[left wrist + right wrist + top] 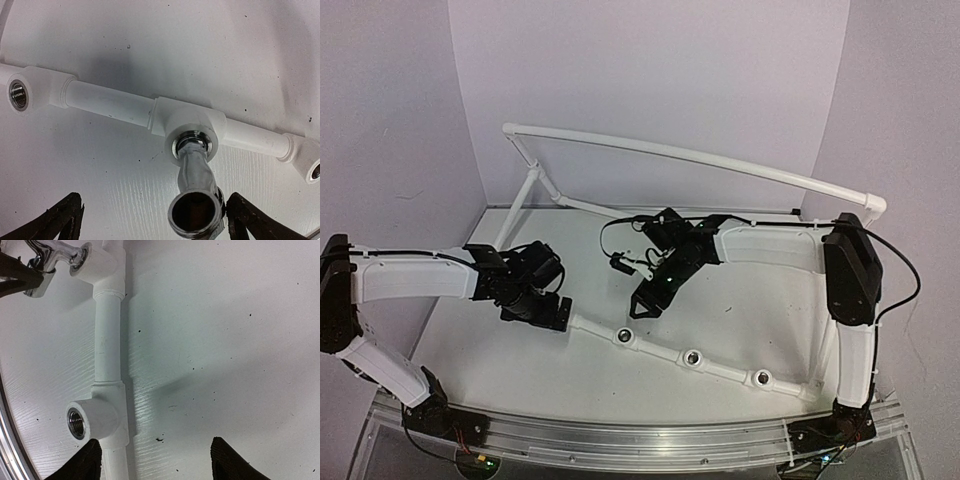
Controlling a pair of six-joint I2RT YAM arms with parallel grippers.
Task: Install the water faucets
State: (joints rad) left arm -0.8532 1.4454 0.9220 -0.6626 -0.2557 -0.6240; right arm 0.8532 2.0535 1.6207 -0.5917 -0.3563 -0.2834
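Observation:
One silvery water faucet (197, 175) stands in a socket of the white pipe (110, 102), its open end facing the left wrist camera. My left gripper (155, 225) is open around it, the right finger (250, 220) close beside the faucet's rim and the left finger well clear. The right wrist view shows that faucet (52, 250) at the top left, and an empty threaded socket (77, 422) lower down. My right gripper (157, 460) is open and empty beside that socket. From above, the left gripper (552, 312) hides the faucet; the right gripper (642, 305) hovers by the pipe (660, 350).
Three empty sockets (692, 357) face up along the pipe on the table. A tall white pipe arch (700, 155) spans the back. An aluminium rail (640, 435) runs along the front edge. White walls close in the left, back and right sides.

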